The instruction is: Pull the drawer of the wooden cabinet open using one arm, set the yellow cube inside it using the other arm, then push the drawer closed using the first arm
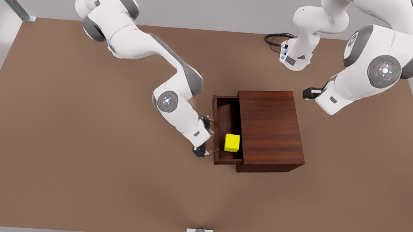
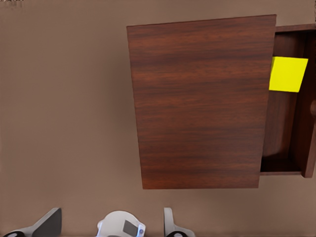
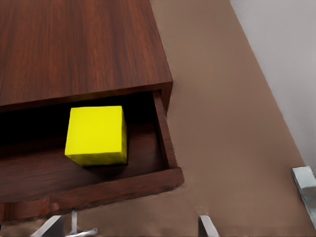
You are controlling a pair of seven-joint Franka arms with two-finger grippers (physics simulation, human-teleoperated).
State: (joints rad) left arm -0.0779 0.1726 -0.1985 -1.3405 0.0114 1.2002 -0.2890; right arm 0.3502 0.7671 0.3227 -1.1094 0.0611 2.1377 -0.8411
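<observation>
**A:** What is sitting where, in the front view?

**B:** The table (image 1: 73,156) is carrying the cabinet (image 1: 269,129) near its middle. The drawer (image 1: 225,114) is sticking out toward 9 o'clock. The cube (image 1: 232,142) is lying inside at the drawer's 6 o'clock end, close to the cabinet body, so I am judging the closing push to be the step in hand.

**A:** And the grippers?

**B:** The right gripper (image 1: 200,151) is hanging just outside the drawer front at its 6 o'clock corner, fingers spread and gripping nothing. The left gripper (image 1: 309,92) is waiting at the cabinet's 2 o'clock, well apart from it, fingers also spread and empty.

**A:** How should the push be going?

**B:** I am thinking it should be pressing flat on the front panel, nearer its middle than that corner, and driving straight toward 3 o'clock. An off-centre push is risking a skewed drawer or a sliding cabinet.

**A:** Any room trouble?

**B:** The table is lying open at 9 and 6 o'clock. The cube is sitting below the cabinet's top edge, so it is looking free to pass under.
</observation>
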